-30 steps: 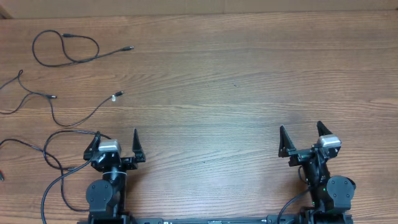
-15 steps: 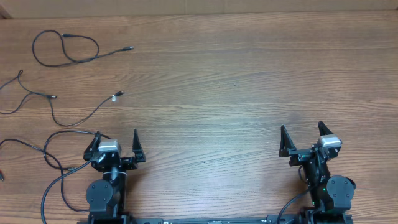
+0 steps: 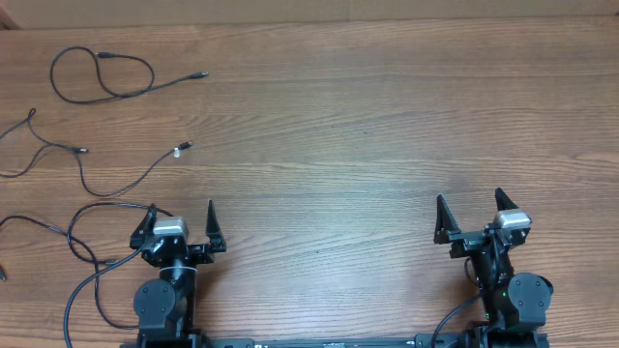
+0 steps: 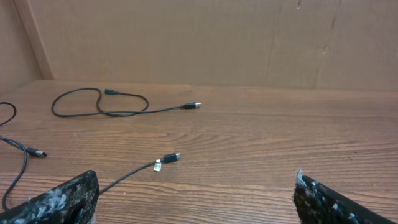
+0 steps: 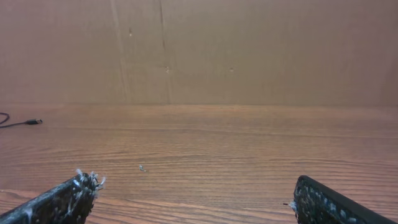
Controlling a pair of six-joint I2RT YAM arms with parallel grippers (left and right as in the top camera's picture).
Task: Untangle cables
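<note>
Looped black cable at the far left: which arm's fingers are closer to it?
Left. The left fingers sit on the looped black cable's side, nearer the robot; the right fingers are far off to the right.

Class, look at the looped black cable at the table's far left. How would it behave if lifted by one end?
Probably floppy: the looped cable lies in soft curves, so it would likely dangle. It looks thin, so probably light. Pushed, it would likely slide and deform on the smooth table.
</note>
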